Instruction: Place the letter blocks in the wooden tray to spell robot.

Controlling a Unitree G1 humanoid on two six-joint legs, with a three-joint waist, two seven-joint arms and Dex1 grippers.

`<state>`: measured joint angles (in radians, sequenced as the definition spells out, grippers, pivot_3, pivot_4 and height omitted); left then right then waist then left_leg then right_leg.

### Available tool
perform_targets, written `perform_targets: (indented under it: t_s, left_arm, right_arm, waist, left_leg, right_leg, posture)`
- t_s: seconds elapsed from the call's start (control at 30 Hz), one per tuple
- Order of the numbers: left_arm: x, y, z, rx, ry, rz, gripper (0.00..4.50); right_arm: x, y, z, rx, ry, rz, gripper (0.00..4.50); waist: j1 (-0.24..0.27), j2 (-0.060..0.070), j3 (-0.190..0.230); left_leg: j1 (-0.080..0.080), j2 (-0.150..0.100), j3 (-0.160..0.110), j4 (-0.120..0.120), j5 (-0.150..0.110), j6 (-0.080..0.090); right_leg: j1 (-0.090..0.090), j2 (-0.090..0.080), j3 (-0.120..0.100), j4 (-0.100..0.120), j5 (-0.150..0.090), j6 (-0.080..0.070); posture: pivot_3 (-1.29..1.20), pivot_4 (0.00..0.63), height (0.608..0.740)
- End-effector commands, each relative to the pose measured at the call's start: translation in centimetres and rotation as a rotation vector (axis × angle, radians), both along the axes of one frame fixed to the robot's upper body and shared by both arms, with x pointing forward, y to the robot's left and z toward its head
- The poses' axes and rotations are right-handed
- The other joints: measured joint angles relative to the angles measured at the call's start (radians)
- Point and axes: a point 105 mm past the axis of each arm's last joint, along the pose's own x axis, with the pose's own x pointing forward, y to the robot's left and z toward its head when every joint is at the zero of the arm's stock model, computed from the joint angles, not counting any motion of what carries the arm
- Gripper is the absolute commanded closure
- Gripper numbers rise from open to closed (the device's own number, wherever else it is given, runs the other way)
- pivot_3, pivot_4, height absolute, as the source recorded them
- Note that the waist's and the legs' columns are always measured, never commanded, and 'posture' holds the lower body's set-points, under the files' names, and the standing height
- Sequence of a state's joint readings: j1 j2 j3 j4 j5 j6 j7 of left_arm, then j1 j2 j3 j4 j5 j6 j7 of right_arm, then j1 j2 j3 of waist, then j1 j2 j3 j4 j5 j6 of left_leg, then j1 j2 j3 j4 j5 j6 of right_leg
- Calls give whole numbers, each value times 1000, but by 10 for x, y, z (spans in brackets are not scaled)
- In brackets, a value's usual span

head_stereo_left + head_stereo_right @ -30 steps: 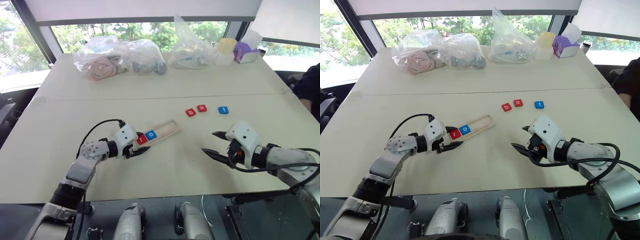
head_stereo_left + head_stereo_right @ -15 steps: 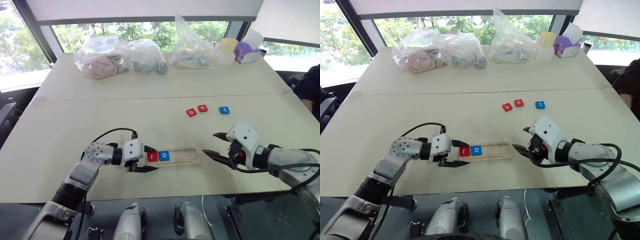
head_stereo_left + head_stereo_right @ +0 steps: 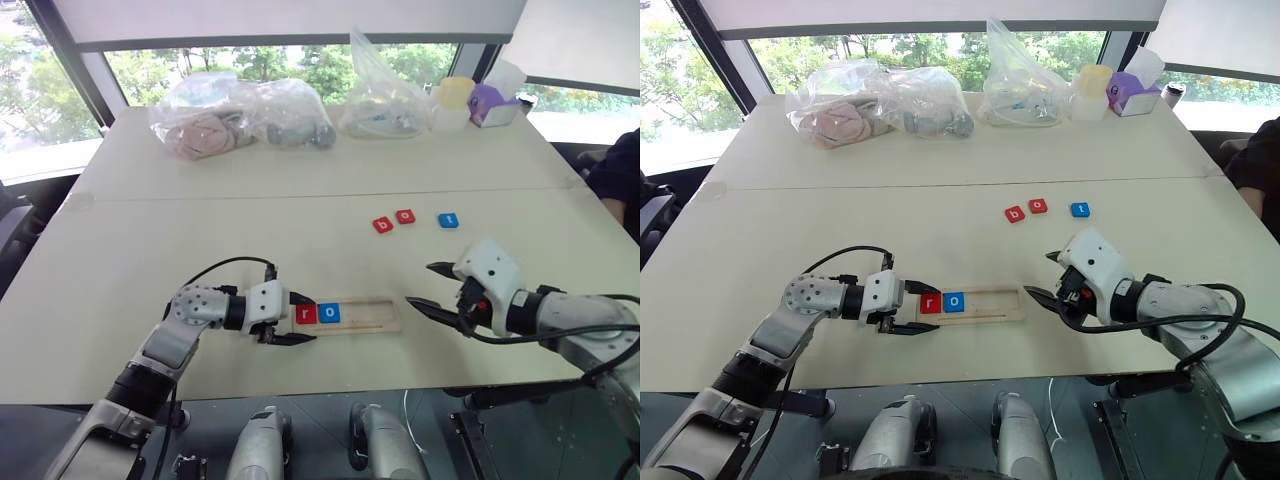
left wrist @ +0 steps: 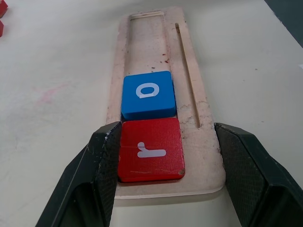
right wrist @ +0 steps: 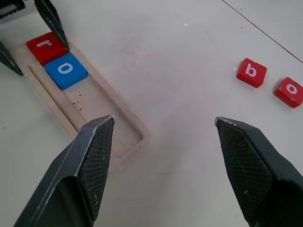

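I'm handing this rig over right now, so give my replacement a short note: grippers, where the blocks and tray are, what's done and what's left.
Left gripper: shut on the wooden tray, its fingers clamping the tray's end beside the red r block.
Right gripper: open, holding nothing, hovering off the tray's other end.
Done: the red r block and the blue o block sit side by side in the tray at the end the left gripper holds.
Left: the red b block, red o block and blue t block lie loose in a row on the table, beyond the tray. They go in after the blue o, in that order.
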<state>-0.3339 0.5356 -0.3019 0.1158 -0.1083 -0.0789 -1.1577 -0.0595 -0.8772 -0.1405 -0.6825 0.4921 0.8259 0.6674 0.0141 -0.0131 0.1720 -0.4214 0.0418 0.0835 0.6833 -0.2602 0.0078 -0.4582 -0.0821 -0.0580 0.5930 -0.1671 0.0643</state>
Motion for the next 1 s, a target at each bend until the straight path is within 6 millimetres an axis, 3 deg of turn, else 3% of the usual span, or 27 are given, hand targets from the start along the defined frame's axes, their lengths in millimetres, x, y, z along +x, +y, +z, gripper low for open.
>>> perform_targets:
  t_s: [0.03, 0.13, 0.17, 0.53, 1.0]
  left_arm:
    - [-2, 6, -21, 72, 37, 38, 1495]
    - [-4, 6, -23, 72, 41, 39, 127]
    - [-4, 6, -23, 72, 41, 40, 56]
    - [-12, 3, -13, -11, 59, 12, 56]
    - [0, -3, 43, -238, -76, 95, 56]
  right_arm:
    - [2, 3, 9, -13, -44, 22, 999]
    - [2, 3, 9, -15, -43, 30, 999]
    - [2, 3, 9, -15, -43, 30, 999]
    - [2, 5, 8, -11, -39, 30, 999]
    - [4, 9, 7, -2, -39, 42, 999]
  waist:
    - [0, 0, 0]
    - [-1, 1, 0]
    - [-1, 1, 0]
    - [-2, 1, -1]
    - [-2, 0, 0]
  left_leg:
    - [0, 0, 0, 0, 0, 0]
    - [0, 0, 0, 0, 0, 0]
    - [0, 0, 0, 0, 0, 0]
    - [0, 0, 0, -1, 0, 0]
    - [-3, 0, 0, -1, 0, 0]
  right_leg:
    - [0, 0, 0, 0, 0, 0]
    - [0, 0, 0, 0, 0, 0]
    - [0, 0, 0, 0, 0, 0]
    - [-1, 0, 0, 0, 0, 0]
    - [-4, 0, 0, 0, 0, 0]
  posture:
    - [0, 150, 740]
    - [0, 150, 740]
    - [0, 150, 740]
    - [0, 150, 740]
    - [0, 150, 740]
